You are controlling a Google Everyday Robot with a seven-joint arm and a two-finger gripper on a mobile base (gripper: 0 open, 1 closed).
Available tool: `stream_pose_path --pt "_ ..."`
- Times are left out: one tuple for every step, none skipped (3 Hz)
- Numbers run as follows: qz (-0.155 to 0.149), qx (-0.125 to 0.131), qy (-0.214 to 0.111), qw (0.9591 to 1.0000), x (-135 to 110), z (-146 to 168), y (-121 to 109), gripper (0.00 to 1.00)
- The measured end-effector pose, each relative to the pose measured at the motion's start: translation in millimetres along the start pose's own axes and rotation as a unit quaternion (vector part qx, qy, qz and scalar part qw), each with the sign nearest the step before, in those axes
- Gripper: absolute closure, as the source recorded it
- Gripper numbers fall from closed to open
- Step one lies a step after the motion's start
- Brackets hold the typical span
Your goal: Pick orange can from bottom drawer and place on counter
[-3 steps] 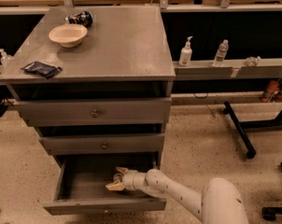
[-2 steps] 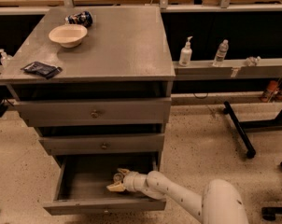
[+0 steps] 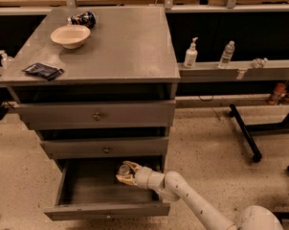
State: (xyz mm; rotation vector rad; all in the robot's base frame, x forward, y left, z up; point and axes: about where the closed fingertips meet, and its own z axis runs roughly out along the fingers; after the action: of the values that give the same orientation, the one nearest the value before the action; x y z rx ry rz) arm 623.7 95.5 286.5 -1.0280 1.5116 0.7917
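The bottom drawer [image 3: 87, 188] stands pulled open below two closed, shallower drawers. My arm reaches into it from the lower right. My gripper [image 3: 126, 174] is inside the drawer near its back, right of the middle. Its pale fingers are closed around the orange can [image 3: 124, 168], whose silver top shows between them. The can's sides are mostly hidden by the fingers. The counter [image 3: 125, 47] is the grey cabinet top above the drawers.
On the counter are a cream bowl [image 3: 70, 36], a dark blue can [image 3: 82, 19] lying at the back and a dark packet [image 3: 43, 71] at the left edge. A narrow shelf on the right holds a pump bottle [image 3: 191, 54] and a water bottle [image 3: 226, 55]. A black stand leg [image 3: 245, 133] lies on the floor.
My gripper has moved up and slightly toward the back of the drawer, and the can's silver top now shows between the fingers.
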Motion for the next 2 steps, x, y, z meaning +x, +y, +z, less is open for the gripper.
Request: stream_pose_path --pt "-0.070 -0.064 -0.063 0.9936 -116.3 -52.7 15.6 1.00" --pt "-0.100 -0.108 -0.063 0.9870 -185.3 -87.6 20.2 1.00"
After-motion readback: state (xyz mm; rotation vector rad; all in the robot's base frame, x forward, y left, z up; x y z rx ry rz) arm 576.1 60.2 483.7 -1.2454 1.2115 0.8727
